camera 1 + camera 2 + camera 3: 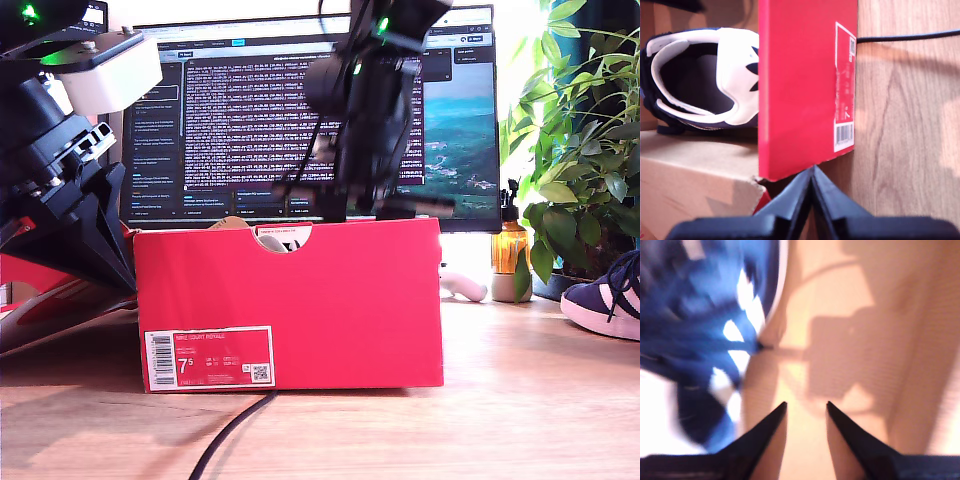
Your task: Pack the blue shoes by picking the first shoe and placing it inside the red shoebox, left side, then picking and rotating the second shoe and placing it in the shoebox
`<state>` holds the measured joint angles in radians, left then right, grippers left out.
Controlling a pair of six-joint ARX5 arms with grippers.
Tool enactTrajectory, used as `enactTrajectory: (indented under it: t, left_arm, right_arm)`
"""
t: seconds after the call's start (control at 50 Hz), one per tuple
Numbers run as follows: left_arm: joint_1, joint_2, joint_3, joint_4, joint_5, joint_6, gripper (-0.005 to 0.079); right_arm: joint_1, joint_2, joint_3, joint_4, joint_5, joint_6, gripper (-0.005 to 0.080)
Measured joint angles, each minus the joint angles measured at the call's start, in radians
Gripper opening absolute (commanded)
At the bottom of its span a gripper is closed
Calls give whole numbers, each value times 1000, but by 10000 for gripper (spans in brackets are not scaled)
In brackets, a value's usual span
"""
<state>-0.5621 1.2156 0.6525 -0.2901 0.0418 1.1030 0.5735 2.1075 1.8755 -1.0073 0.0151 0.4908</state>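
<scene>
The red shoebox (290, 300) stands mid-table with its labelled wall (805, 85) toward the exterior camera. One blue shoe (705, 80) lies inside it, white lining up; it also shows blurred in the second wrist view (695, 330). The other blue shoe (607, 297) sits on the table at the exterior view's right edge. My first gripper (813, 172) is shut and empty, just outside the box's corner on the exterior view's left. My second arm (365, 110) hangs over the box; my second gripper (805, 407) is open above the bare cardboard floor beside the shoe.
A monitor (250, 110) stands behind the box. A plant (585, 140), an amber bottle (510, 250) and a white controller (465, 287) are at the exterior view's right. A black cable (235, 435) runs from under the box. The red lid (40, 290) lies under the first arm.
</scene>
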Motion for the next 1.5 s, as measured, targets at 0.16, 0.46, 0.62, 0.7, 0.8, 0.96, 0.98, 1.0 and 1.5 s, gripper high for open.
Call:
enactTrajectory:
  t: [0.16,0.46,0.62,0.7,0.8,0.96,0.98,1.0,1.5]
  left_arm:
    - [0,0,0,0,0,0,-18]
    - [0,0,0,0,0,0,-18]
    - [0,0,0,0,1,0,-18]
    - [0,0,0,0,1,0,-18]
    - [0,0,0,0,1,0,-18]
    - [0,0,0,0,1,0,-18]
    - [0,0,0,0,1,0,-18]
    - [0,0,0,0,1,0,-18]
    - [0,0,0,0,2,0,-18]
  right_arm:
    - [-2,-150,0,19,-13,32,267]
    - [-2,-308,8,-74,48,199,267]
    - [-14,-309,8,-196,221,349,267]
    - [-27,-310,8,-275,267,445,266]
    - [-60,-311,7,-365,277,544,266]
    - [-97,-321,8,-362,300,639,267]
    - [-99,-323,7,-362,303,642,267]
    - [-102,-327,7,-363,304,646,267]
    - [-228,-442,-264,-360,283,753,305]
